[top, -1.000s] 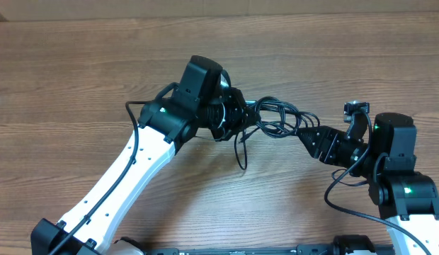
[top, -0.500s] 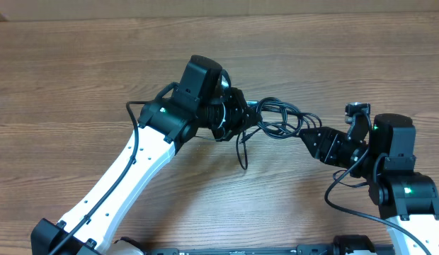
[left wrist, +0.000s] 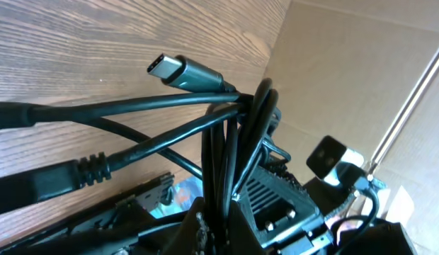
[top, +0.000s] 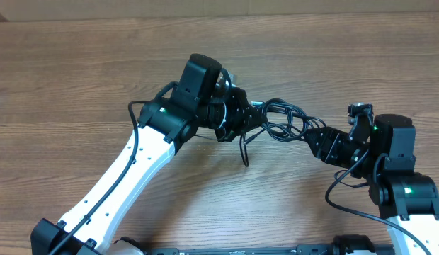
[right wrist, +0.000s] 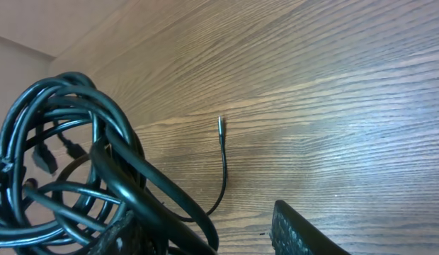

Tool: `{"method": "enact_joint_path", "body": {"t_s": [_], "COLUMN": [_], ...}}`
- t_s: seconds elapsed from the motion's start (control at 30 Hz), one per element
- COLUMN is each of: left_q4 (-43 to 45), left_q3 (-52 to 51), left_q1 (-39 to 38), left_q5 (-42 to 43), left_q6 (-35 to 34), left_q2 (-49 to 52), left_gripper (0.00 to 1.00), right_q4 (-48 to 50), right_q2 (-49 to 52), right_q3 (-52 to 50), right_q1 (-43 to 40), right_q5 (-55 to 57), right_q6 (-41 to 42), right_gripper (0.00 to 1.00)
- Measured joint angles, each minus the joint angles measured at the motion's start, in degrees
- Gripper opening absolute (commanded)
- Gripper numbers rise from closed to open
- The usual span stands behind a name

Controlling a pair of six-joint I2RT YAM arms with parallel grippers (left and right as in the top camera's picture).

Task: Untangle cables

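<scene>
A tangled bundle of thin black cables (top: 282, 120) hangs in the air between my two grippers at mid-table. My left gripper (top: 252, 120) is shut on several strands of the cables (left wrist: 226, 142), which rise from between its jaws. A grey flat plug (left wrist: 181, 71) sticks out to the left. My right gripper (top: 311, 137) stands open at the bundle's right end. In the right wrist view the cables (right wrist: 71, 163) lie over its left finger (right wrist: 117, 230), and the other finger (right wrist: 299, 230) is apart from them. One thin strand with a pin plug (right wrist: 220, 122) trails onto the wood.
The wooden table (top: 333, 57) runs out of view to the left, right and near sides. A cardboard wall (left wrist: 347, 64) stands at the far edge. A loose cable end (top: 243, 152) dangles below the bundle toward the table. Thicker arm wiring (top: 347, 191) loops beside the right arm.
The bundle and both grippers have shifted slightly to the right, and the loops are about as loose as before. Neither grip has changed.
</scene>
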Motion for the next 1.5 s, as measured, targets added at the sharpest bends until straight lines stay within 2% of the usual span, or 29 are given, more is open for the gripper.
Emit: {"method": "enact_joint_path", "body": {"t_s": [0.47,0.77,1.23,1.5], "left_q4": [0.0,0.0,0.0,0.0], "left_q3": [0.0,0.0,0.0,0.0], "left_q1": [0.9,3.9,7.2,8.4], "left_q5": [5.8,12.4,19.8,21.4], "left_q6": [7.3,7.7,7.8,7.8], "left_q2": [0.0,0.6,0.9,0.9], "left_gripper": [0.04,0.04,0.04,0.04], "right_q4": [-0.8,-2.7,-2.8,-3.0], "right_q2": [4.2,4.2,4.2,4.2], "right_q3": [0.0,0.0,0.0,0.7], "right_q1": [0.0,0.1,0.4,0.5], "right_q5": [0.7,4.4,4.2,3.9], "right_q6": [0.9,0.9,0.9,0.9], "right_gripper": [0.45,0.45,0.44,0.44]}}
